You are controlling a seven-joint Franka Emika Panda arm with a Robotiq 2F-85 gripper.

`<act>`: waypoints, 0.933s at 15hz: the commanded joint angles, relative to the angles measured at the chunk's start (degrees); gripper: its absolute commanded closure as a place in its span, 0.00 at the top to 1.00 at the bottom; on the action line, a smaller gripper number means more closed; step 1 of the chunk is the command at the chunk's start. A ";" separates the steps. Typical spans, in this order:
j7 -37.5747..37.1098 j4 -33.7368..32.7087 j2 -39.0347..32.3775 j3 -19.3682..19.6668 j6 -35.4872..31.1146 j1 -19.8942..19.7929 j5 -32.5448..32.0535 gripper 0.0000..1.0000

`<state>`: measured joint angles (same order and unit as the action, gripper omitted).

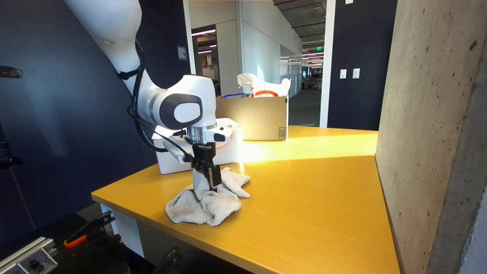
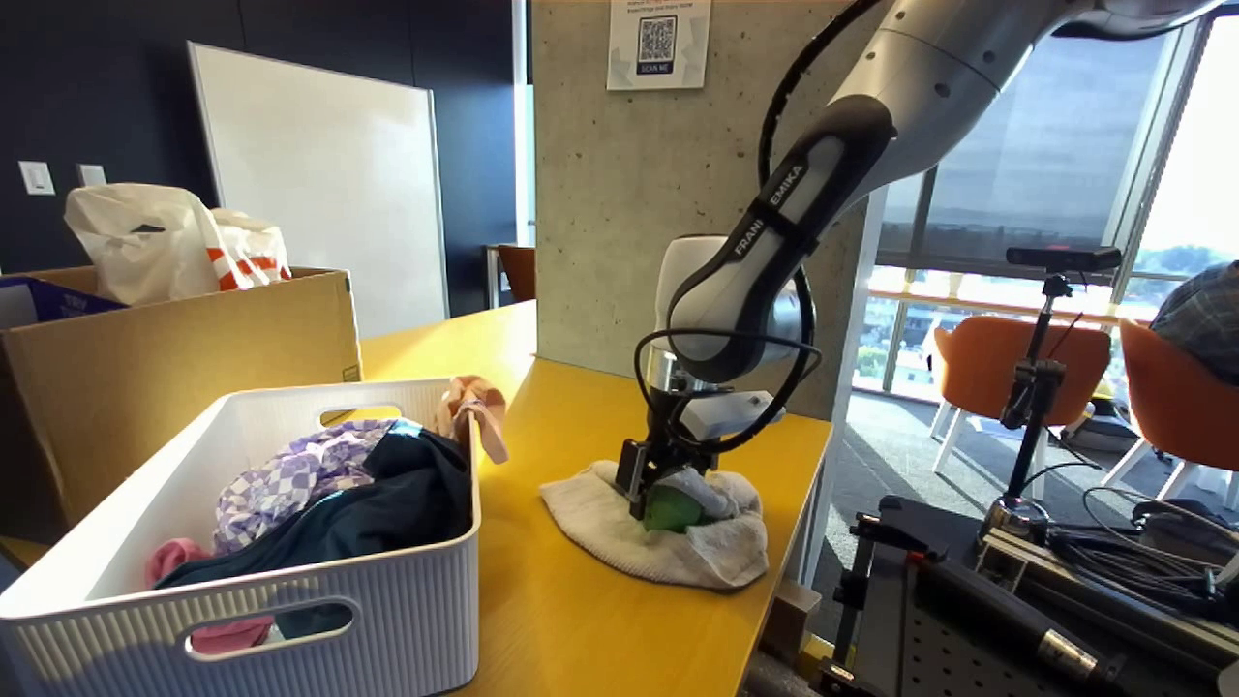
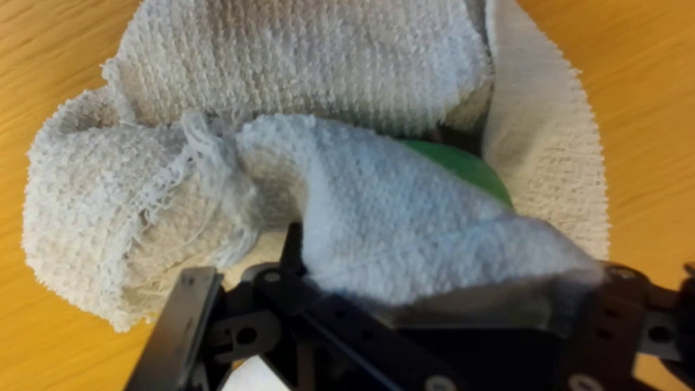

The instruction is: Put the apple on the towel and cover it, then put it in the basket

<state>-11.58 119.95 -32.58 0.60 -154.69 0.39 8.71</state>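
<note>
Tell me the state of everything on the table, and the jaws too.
Green apple: partly covered
Towel: rumpled, draped partly over the apple
White basket: upright, holding cloth items
Cardboard box: open-topped, plastic bags sticking out
Jaws: spread wide, with towel between them

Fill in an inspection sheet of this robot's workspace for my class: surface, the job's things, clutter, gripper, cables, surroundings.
Surface: yellow table, partly sunlit.
Apple: partly covered by the towel, green side showing.
Towel: bunched on the table.
Basket: white, with clothes inside; the apple is not in it.
Clutter: brown cardboard box near the basket, plastic bags in it.
Gripper: jaws stand wide apart, a towel fold between them; firm contact cannot be told.
Cables: black cable along the arm; coiled cables off the table.
Surroundings: concrete pillar, whiteboard, orange chairs.
Spills: nothing seen.
</note>
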 commanded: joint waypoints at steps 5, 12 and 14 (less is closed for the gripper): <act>-1.33 -2.08 -1.34 1.75 1.75 2.32 -1.85 0.54; -9.03 -6.12 1.37 7.67 11.87 6.38 -7.33 0.54; -15.48 -10.85 1.21 10.98 18.82 9.32 -12.31 0.54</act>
<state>-19.37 114.40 -32.43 7.19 -145.13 5.51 1.78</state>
